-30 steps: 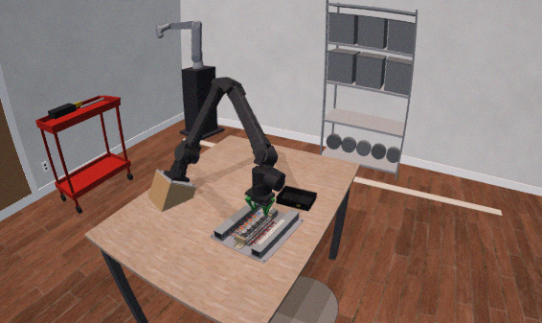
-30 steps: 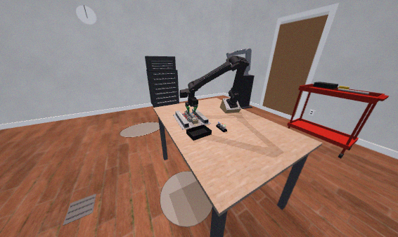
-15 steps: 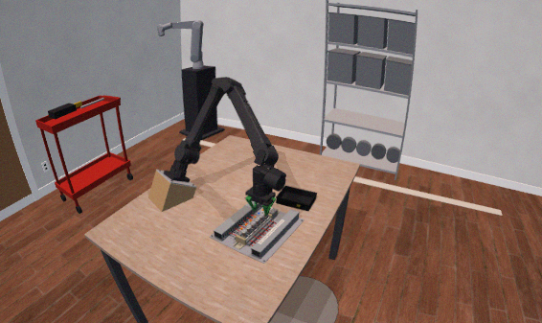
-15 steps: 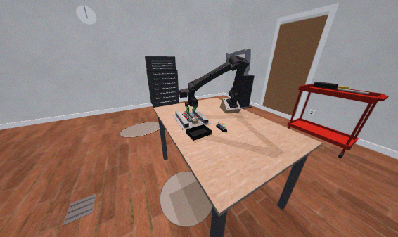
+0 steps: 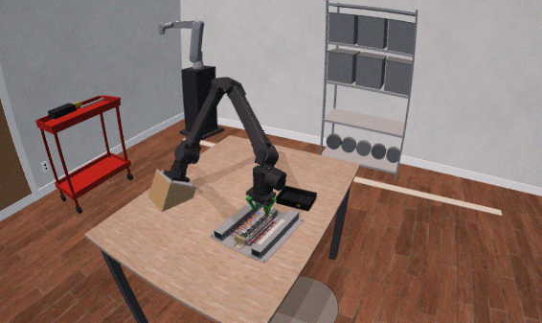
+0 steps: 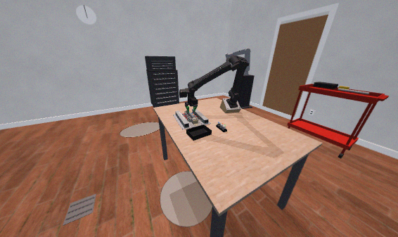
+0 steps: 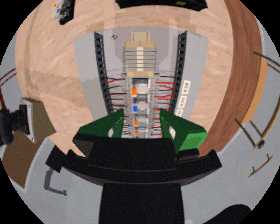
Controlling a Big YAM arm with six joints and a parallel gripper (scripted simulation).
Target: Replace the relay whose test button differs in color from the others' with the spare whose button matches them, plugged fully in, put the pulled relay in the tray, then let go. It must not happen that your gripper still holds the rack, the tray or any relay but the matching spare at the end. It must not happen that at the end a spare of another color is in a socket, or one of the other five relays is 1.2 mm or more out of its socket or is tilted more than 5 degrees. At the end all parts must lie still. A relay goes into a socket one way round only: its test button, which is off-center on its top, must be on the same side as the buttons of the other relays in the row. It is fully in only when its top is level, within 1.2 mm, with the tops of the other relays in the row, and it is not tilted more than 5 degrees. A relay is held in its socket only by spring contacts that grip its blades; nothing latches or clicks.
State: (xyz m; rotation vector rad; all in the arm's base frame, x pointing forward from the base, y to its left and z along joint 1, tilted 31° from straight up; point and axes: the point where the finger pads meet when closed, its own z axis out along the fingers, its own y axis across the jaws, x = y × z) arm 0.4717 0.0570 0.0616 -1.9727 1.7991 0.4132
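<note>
A grey panel (image 5: pixel 257 228) on the table holds a row of relays (image 7: pixel 139 90) between two grey ducts. In the wrist view their test buttons look orange, except one that looks blue (image 7: pixel 135 106). My gripper (image 7: pixel 141 111) has green fingers and hangs open just above the row, one finger on each side of it, with nothing between them. It also shows in the top view (image 5: pixel 260 205) and the exterior view (image 6: pixel 190 109). The spare relays sit on a small dark holder (image 7: pixel 66 6) on the table, too small for me to tell their button colours.
A tan wedge block (image 5: pixel 169 191) carries the arm's base on the table. The tray (image 5: pixel 297 197) sits close to the panel's far end, near the table edge. The spare holder (image 6: pixel 224 130) lies beside the tray. A red cart (image 5: pixel 83 147) and a shelf (image 5: pixel 369 86) stand off the table.
</note>
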